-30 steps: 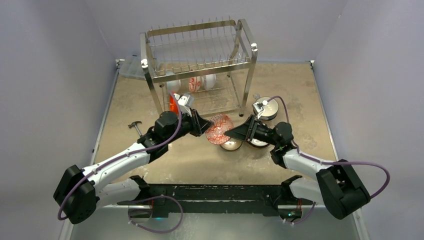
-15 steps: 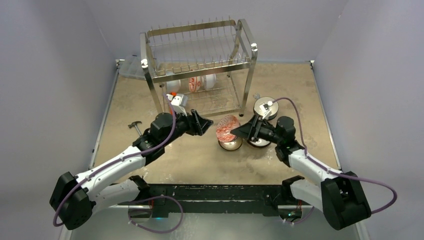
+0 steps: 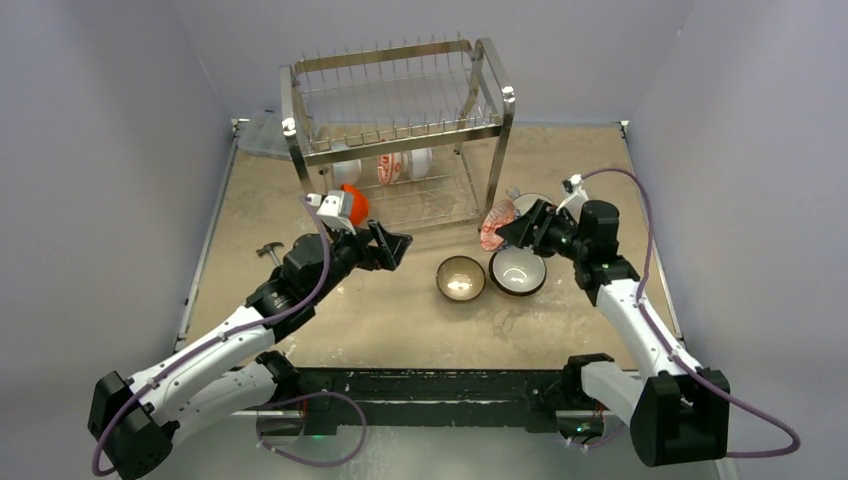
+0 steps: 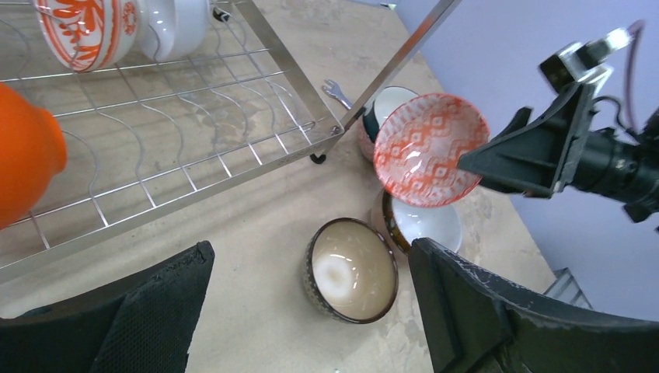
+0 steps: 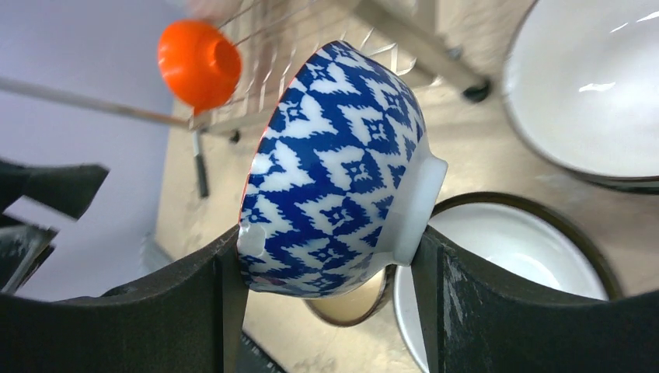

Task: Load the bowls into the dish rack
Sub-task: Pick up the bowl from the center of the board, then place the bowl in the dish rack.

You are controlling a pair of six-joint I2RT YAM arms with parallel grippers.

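Right wrist view first: our right tool (image 5: 326,256) is clenched on the patterned bowl (image 5: 334,155). Its fingers (image 5: 474,311) press the rim on one side and the white foot ring on the other. The bowl hangs on its side with its blue-and-white outside toward that camera. From the left wrist view we see its orange-red patterned inside, turned toward the left arm. From the top view we place it off the tabletop (image 3: 400,320), just right of the front right leg of the dish rack (image 3: 400,147) and outside the rack.

Beneath and beside the raised bowl, three bowls sit upright on the tabletop. The brown bowl (image 3: 461,278) is nearest the middle, and the dark-sided white bowl (image 3: 518,270) is just beside it on the right. Farther back, a second white bowl (image 4: 385,105) sits by the rack leg, partly hidden behind the right tool. A fork (image 4: 336,92) lies just beside that bowl.

Our left tool (image 3: 392,247) is released, its fingers spread wide with nothing between them. It hovers in front of the rack's lower tier. On that tier the orange bowl (image 3: 353,203) stands on edge at the front left. Farther back, the red floral bowl (image 3: 393,167) and a plain white bowl (image 3: 420,160) stand on edge side by side.
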